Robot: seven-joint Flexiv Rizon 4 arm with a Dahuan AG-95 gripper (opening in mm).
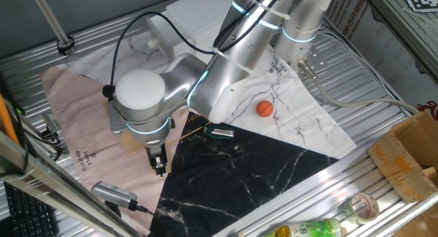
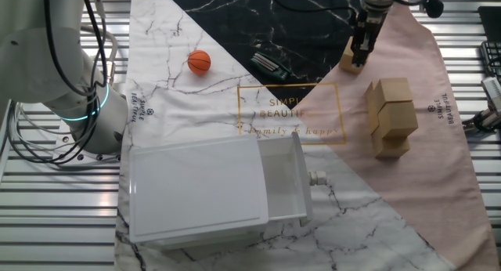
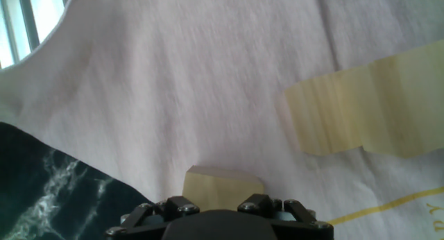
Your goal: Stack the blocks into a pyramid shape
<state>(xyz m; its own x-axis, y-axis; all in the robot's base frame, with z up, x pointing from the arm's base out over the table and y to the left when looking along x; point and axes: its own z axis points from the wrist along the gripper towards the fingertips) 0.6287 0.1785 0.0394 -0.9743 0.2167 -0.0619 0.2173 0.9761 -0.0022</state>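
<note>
In the other fixed view my gripper (image 2: 360,53) reaches down at the far edge of the pink cloth onto one tan wooden block (image 2: 347,61), shut on it. The hand view shows that block (image 3: 223,184) low in the middle, between the finger mounts. The other blocks (image 2: 391,114) stand stacked together on the pink cloth; in the hand view this group of blocks (image 3: 368,115) lies to the right. In one fixed view the arm hides the blocks, and only the gripper (image 1: 159,165) shows over the pink cloth.
An orange ball (image 2: 199,62) lies on the white marble cloth. A dark tool (image 2: 270,64) rests on the black cloth. The white drawer box stands in front. A grey cabled device (image 1: 113,194) lies near the cloth's edge.
</note>
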